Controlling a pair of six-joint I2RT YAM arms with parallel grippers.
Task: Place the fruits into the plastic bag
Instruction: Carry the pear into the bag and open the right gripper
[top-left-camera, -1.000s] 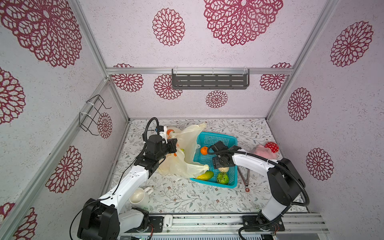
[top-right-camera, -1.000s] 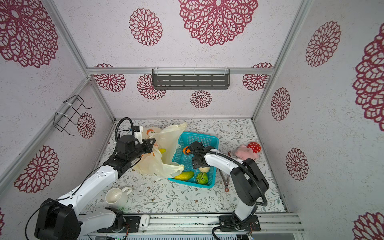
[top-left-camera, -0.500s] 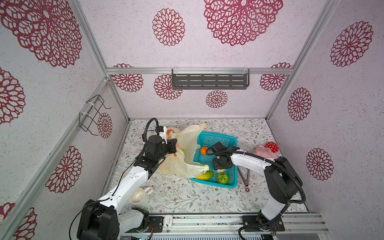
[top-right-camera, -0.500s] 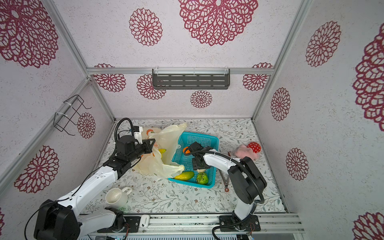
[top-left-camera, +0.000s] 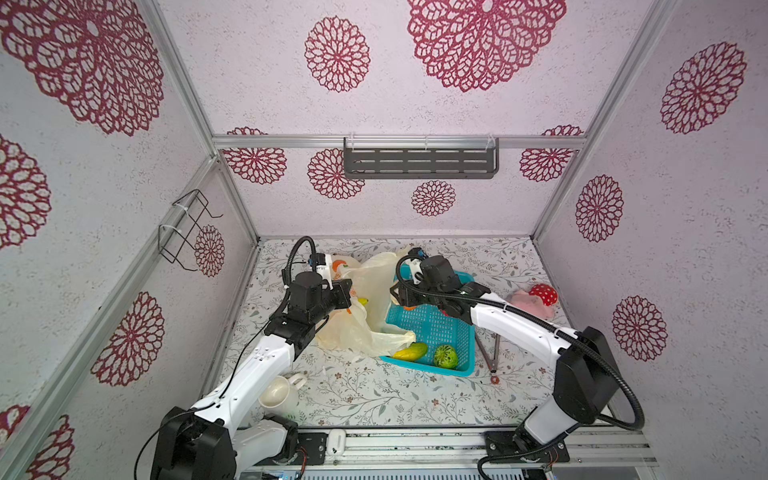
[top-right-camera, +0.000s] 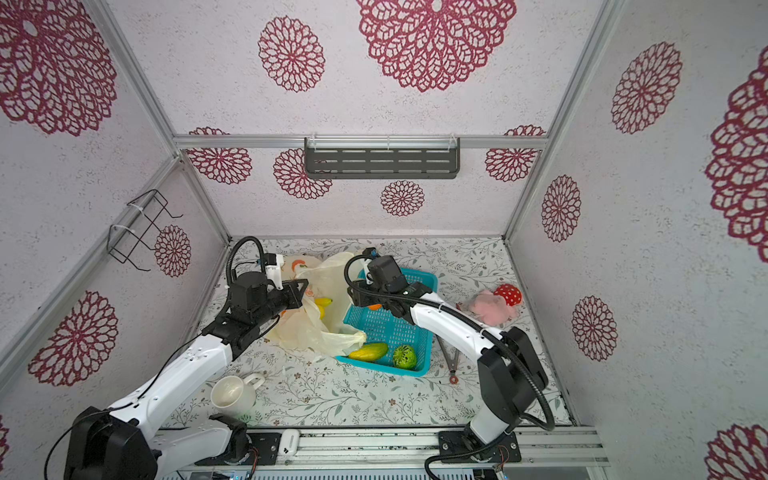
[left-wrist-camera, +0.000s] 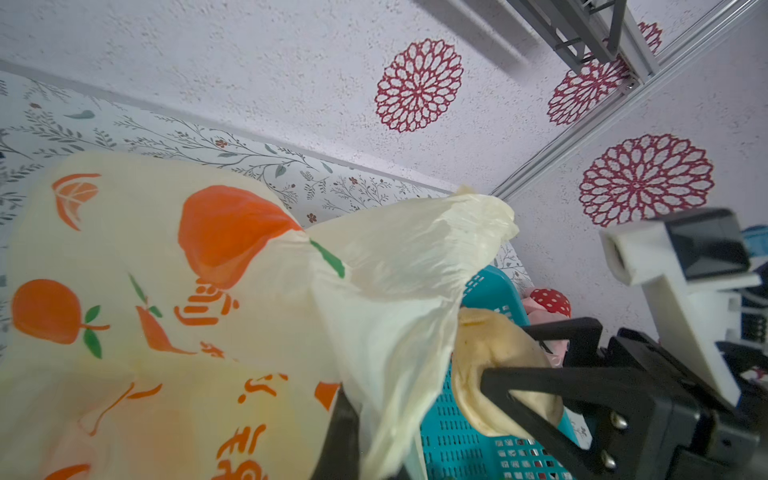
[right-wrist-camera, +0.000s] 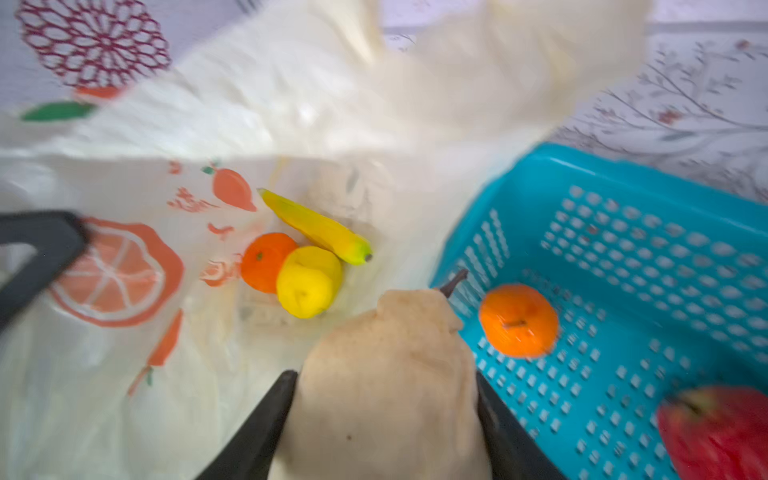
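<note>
My left gripper (top-left-camera: 347, 291) (left-wrist-camera: 374, 444) is shut on the rim of the plastic bag (top-left-camera: 365, 286) (left-wrist-camera: 208, 291) and holds its mouth open. A banana (right-wrist-camera: 320, 228) (top-right-camera: 322, 302), an orange (right-wrist-camera: 266, 262) and a yellow fruit (right-wrist-camera: 309, 280) lie inside the bag. My right gripper (top-left-camera: 397, 291) (right-wrist-camera: 382, 374) is shut on the cream-beige fruit (right-wrist-camera: 382, 357) (left-wrist-camera: 490, 361), above the teal basket's (top-left-camera: 432, 328) edge beside the bag mouth. In the basket lie an orange (right-wrist-camera: 517, 320), a red apple (right-wrist-camera: 719, 432), the mango (top-left-camera: 409, 351) and the bumpy green ball (top-left-camera: 445, 356).
A cream mug (top-left-camera: 280, 392) lies near my left arm at the front. Tongs (top-left-camera: 490, 349) lie right of the basket. The mushroom plush (top-left-camera: 536, 297) rests on a pink cloth at the right wall. A wire rack hangs on the left wall.
The right gripper closed on the cream-beige fruit low in the basket, then lifted it up and leftward to the bag mouth. The left gripper kept its hold on the bag.
</note>
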